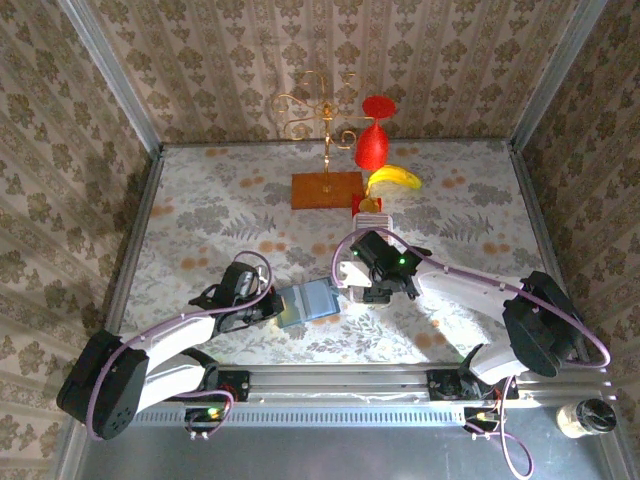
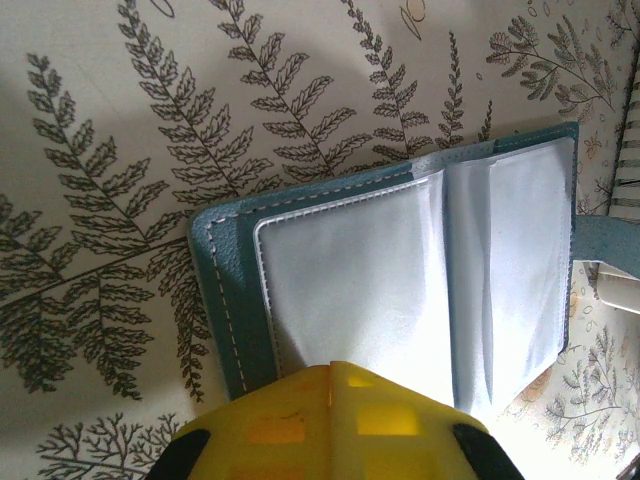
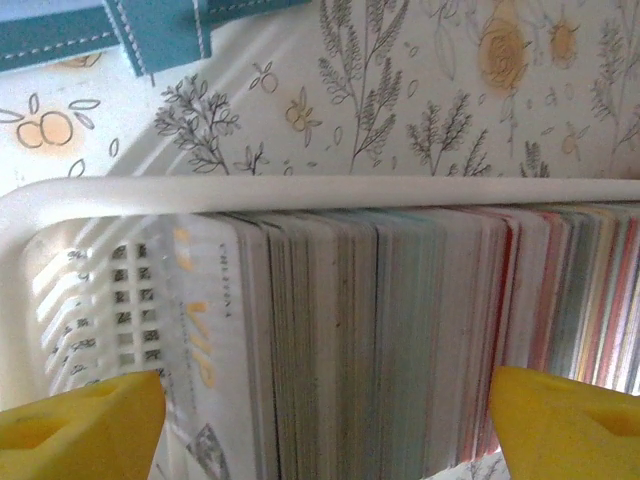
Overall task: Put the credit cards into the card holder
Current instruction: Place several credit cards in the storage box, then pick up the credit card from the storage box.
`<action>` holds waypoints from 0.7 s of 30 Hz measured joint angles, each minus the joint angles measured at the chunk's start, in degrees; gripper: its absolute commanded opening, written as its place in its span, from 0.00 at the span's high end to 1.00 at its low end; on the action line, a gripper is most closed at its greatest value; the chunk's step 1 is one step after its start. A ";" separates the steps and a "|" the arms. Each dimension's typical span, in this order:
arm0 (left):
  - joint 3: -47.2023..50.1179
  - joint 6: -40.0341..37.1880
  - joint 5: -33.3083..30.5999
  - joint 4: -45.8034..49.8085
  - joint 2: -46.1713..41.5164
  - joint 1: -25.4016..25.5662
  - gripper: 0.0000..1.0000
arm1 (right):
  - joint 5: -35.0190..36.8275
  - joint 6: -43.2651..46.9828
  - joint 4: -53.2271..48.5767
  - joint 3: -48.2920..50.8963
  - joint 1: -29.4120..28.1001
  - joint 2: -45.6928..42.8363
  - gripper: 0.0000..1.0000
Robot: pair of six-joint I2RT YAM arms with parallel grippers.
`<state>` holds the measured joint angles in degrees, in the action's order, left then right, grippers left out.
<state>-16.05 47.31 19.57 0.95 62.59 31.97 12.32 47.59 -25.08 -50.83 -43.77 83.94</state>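
The card holder (image 1: pixel 308 300) is a teal wallet lying open on the table, pale clear sleeves (image 2: pixel 400 270) facing up. My left gripper (image 1: pixel 268 303) is shut, and its yellow tips (image 2: pixel 333 368) meet over the near edge of the left sleeve. I cannot tell whether they pinch it. The credit cards (image 3: pixel 400 330) stand edge-on in a tight row inside a white rack (image 3: pixel 200 190). My right gripper (image 3: pixel 325 430) is open right above that row, one yellow finger (image 3: pixel 80 420) at each end of a wide span of cards. A teal strip of the card holder (image 3: pixel 150 30) lies just past the rack.
An orange-brown wooden base (image 1: pixel 326 190) with a gold wire stand, a red ornament (image 1: pixel 372 145) and a banana (image 1: pixel 395 178) sit at the back. Wallpapered walls close in three sides. The rack's striped end (image 2: pixel 630 150) lies beside the wallet's snap tab (image 2: pixel 610 250).
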 measured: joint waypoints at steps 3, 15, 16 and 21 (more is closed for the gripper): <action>0.09 0.00 0.02 -0.15 0.00 0.00 0.99 | 0.04 0.70 1.40 0.00 0.00 1.36 0.19; 0.31 0.00 0.02 -0.57 0.00 0.00 1.00 | 1.01 5.22 2.64 0.59 -0.26 3.17 0.43; 0.33 0.00 0.02 -0.59 0.00 0.00 1.00 | 1.01 5.27 2.60 0.59 -0.26 3.06 0.46; 0.46 0.00 0.02 -0.66 -0.09 0.00 1.00 | 0.68 6.23 1.40 0.59 -0.44 2.12 0.60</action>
<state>-15.59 47.31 19.59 0.30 62.50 31.97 12.99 53.82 -23.68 -50.24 -44.21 86.06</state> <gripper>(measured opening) 0.050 0.456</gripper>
